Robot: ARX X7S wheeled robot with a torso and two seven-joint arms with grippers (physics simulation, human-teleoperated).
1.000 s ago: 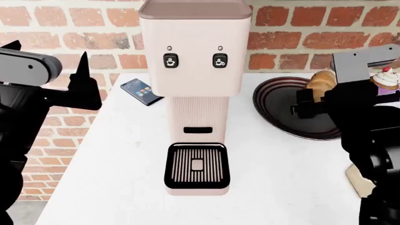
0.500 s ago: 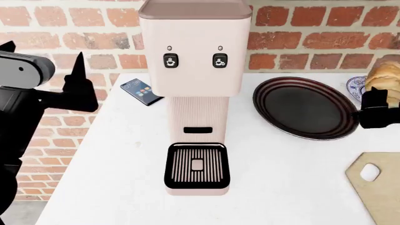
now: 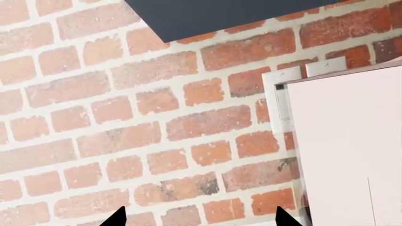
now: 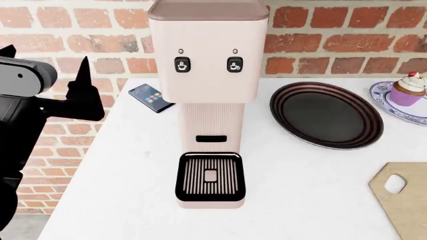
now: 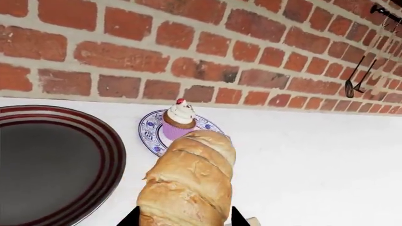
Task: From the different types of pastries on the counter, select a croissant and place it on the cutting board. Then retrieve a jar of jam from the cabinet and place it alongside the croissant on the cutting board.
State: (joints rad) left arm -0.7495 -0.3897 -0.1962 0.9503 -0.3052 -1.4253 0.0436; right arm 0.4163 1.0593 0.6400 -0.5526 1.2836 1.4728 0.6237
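Note:
In the right wrist view, the golden-tan croissant is pinched between the two black fingertips of my right gripper and held above the white counter. Neither this gripper nor the croissant shows in the head view. The cupcake with its lilac wrapper stands on a blue-patterned saucer at the far right. The handle end of the pale cutting board shows at the lower right. My left gripper is raised at the counter's left edge, open and empty, and faces the brick wall. The jar of jam is out of view.
A tall pale-pink coffee machine stands mid-counter, with a phone behind it to the left. A round dark striped plate lies between the machine and the saucer. A dark cabinet underside hangs above the left gripper. Utensils hang on the wall.
My right arm has carried the croissant off the dark plate and rightward out of the head view, uncovering the cupcake and the cutting board. The left arm has barely moved.

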